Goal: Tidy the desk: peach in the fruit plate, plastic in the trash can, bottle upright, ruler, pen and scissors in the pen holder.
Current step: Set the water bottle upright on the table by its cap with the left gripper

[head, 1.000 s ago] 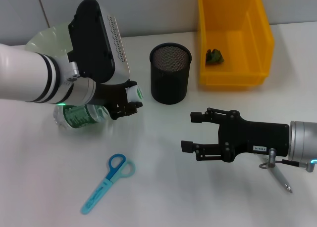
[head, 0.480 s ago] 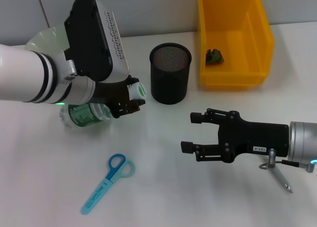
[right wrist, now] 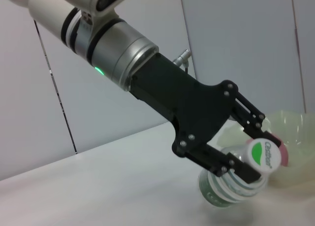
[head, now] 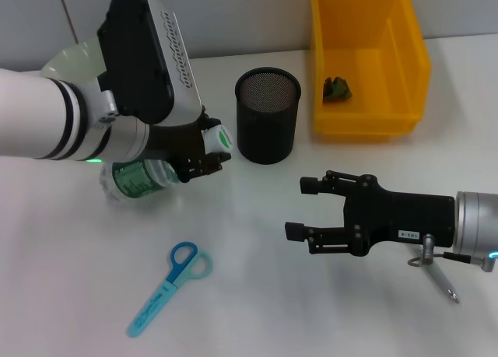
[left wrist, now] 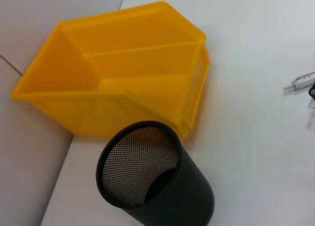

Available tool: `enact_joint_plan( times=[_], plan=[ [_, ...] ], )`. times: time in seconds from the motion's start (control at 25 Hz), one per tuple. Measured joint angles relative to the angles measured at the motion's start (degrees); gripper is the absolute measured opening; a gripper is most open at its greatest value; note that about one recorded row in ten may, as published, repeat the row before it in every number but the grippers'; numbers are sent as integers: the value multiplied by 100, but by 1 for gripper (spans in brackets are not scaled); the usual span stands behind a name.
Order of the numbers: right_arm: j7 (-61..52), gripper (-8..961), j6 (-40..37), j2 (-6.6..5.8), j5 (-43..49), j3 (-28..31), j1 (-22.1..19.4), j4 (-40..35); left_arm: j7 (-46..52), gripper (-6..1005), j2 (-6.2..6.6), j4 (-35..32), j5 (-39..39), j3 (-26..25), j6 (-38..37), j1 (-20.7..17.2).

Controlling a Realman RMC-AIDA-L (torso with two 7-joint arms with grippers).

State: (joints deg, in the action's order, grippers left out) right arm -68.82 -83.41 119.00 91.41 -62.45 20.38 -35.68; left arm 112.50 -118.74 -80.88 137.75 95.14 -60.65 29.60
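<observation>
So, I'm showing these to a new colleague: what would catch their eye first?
Likely the left gripper, shut on the neck of the tilted water bottle beside the black mesh pen holder. Next, the bright yellow bin at the far right, and the blue scissors lying near the front edge, with the open right gripper hovering nearby.

Yellow bin, black mesh pen holder, blue scissors (pale handles).

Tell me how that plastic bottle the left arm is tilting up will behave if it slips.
The bottle looks clear and empty, so probably light. Its round body would likely roll. Held near the cap by the left gripper, it may swing.
</observation>
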Motion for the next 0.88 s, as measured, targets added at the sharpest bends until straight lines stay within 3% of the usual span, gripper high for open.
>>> enact_joint_plan(
  times=[0.88],
  plan=[
    [0, 842, 0, 0, 0, -2, 19, 0, -78, 450, 18, -348, -284, -189, -44, -205]
  ],
)
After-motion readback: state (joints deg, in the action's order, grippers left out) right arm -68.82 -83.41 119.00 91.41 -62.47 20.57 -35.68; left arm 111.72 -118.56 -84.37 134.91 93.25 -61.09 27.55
